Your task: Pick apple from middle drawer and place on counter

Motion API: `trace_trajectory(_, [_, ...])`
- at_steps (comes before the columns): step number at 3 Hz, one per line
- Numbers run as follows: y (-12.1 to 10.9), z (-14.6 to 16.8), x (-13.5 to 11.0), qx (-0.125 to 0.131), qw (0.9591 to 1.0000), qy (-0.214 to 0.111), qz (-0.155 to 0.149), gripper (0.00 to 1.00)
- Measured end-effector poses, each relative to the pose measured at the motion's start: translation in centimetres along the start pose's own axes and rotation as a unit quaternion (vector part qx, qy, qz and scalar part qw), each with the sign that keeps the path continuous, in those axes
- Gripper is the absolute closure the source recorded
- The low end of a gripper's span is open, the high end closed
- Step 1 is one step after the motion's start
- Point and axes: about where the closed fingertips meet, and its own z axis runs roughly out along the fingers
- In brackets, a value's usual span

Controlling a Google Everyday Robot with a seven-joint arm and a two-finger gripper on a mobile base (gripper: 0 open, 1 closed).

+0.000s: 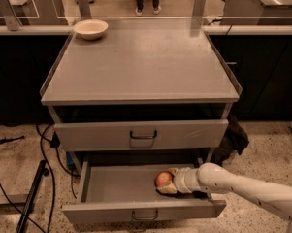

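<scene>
The middle drawer (116,184) is pulled out at the bottom of the cabinet. The small red-orange apple (161,177) lies on its grey floor, right of centre. My gripper (165,180) reaches in from the right on a white arm, its pale fingers (168,190) close around the apple on both sides, low in the drawer. The grey counter (140,62) is the cabinet top above.
A cream bowl (90,28) sits at the counter's back left corner. The taller-fronted drawer (141,135) above the open one is pushed in. Cables and a dark pole (31,198) lie on the floor at left. Pale benches with clear panels stand behind.
</scene>
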Motion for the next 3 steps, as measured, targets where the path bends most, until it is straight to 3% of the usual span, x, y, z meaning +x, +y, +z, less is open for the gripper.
trace_trajectory(1, [0.5, -1.1, -0.7, -0.028, 0.9996, 0.003, -0.004, 1.0])
trace_trajectory(2, [-0.1, -4.6, -3.8, -0.064, 0.9977, -0.003, -0.02, 1.0])
trace_trajectory(3, [0.9, -9.3, -7.2, -0.112, 0.9929, 0.01, -0.038, 1.0])
